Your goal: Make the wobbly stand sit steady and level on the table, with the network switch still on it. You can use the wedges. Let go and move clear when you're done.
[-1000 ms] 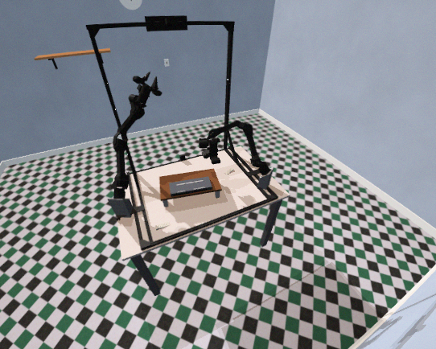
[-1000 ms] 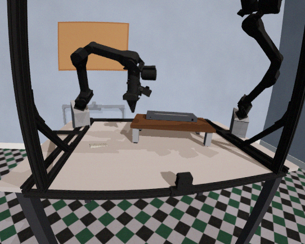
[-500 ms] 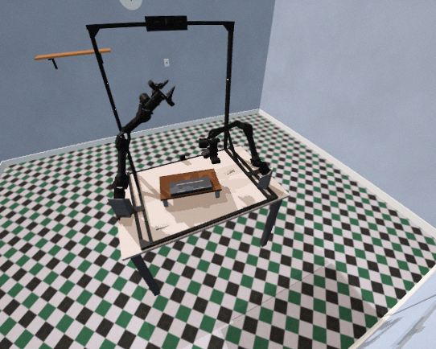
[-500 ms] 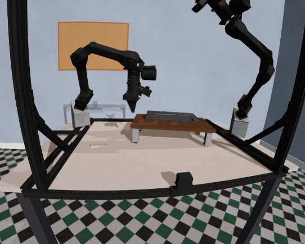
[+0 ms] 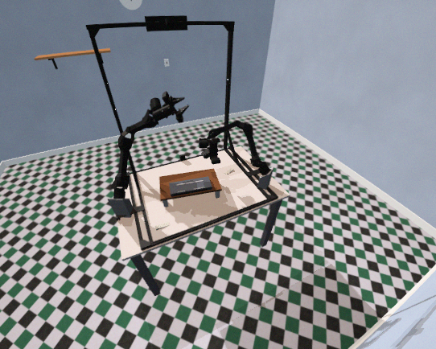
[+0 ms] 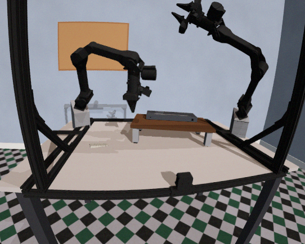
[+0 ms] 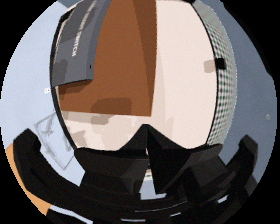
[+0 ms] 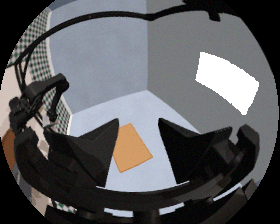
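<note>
Green, black and white checks cover the floor [image 5: 241,281] [image 6: 126,222] in the top view, running up to blue walls, with an orange shelf [image 5: 72,55] on one. The pale table [image 5: 185,217] [image 6: 140,168] [image 7: 185,75] carries the brown stand [image 5: 166,185] [image 6: 171,127] [image 7: 122,75], and the grey network switch [image 5: 191,186] [image 6: 171,116] [image 7: 77,45] lies on its top. One pale wedge [image 5: 229,171] [image 6: 98,145] is on the left arm's side of the stand, another pale wedge [image 5: 162,226] on the right arm's side; both are apart from it.

From the exterior, the left gripper [image 5: 215,161] [image 6: 133,110] [image 7: 145,127] points down near the stand's end. The right gripper [image 5: 186,102] [image 6: 174,8] [image 8: 138,121] is raised high above the table, its fingers apart. Whether the stand is level, I cannot tell.

Through the left wrist camera, the left fingers meet with nothing between them, and lettering ending in "SWITCH" shows on the switch.

At the right wrist, the parted fingers frame an orange wall panel [image 6: 73,36] [image 8: 131,150], with nothing held.
</note>
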Motion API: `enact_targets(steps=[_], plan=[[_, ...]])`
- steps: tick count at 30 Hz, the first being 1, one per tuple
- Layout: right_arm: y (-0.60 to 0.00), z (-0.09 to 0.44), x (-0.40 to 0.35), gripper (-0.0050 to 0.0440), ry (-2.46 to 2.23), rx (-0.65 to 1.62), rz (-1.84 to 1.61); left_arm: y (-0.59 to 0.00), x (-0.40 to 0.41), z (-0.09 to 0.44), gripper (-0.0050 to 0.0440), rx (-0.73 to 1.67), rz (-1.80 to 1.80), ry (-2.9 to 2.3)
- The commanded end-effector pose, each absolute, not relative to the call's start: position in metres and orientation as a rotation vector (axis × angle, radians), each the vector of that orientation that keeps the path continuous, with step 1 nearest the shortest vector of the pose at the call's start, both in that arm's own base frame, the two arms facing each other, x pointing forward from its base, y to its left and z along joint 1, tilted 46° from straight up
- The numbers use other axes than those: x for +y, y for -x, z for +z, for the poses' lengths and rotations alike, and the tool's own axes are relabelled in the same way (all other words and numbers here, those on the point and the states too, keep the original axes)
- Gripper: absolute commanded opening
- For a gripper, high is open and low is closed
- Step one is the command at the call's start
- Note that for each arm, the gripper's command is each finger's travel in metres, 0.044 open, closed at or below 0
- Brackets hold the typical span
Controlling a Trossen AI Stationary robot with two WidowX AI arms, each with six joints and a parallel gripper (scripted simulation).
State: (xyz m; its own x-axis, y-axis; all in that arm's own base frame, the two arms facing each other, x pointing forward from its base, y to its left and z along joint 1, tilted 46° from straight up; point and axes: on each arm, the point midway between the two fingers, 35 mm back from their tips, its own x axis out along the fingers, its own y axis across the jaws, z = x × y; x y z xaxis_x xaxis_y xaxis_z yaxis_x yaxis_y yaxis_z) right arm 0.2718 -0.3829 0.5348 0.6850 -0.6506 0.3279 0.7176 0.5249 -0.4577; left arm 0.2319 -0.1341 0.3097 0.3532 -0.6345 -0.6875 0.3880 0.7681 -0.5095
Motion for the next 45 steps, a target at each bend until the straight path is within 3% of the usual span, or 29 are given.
enact_targets(steps=[1, 6, 16, 23, 33, 39, 45], plan=[[-0.29, 0.484, -0.408, 0.0241, 0.57, -0.014, -0.791, -0.232, -0.134, 0.31, 0.0, 1.011, -0.672, 0.278], [-0.29, 0.48, -0.409, 0.0241, 0.557, 0.0, -0.788, -0.232, -0.134, 0.31, 0.0, 1.011, -0.672, 0.278], [-0.32, 0.323, -0.438, 0.0241, 0.413, 0.371, -0.602, -0.232, -0.134, 0.31, 0.0, 1.011, -0.672, 0.278], [-0.321, 0.307, -0.439, 0.0241, 0.398, 0.385, -0.597, -0.232, -0.134, 0.31, 0.0, 1.011, -0.672, 0.278], [-0.322, 0.149, -0.418, 0.0241, 0.222, 0.686, -0.353, -0.232, -0.134, 0.31, 0.0, 1.011, -0.672, 0.278], [-0.322, 0.147, -0.418, 0.0241, 0.222, 0.686, -0.353, -0.232, -0.134, 0.31, 0.0, 1.011, -0.672, 0.278], [-0.31, 0.07, -0.387, 0.0241, 0.103, 0.823, -0.208, -0.232, -0.134, 0.31, 0.0, 1.012, -0.672, 0.278]])
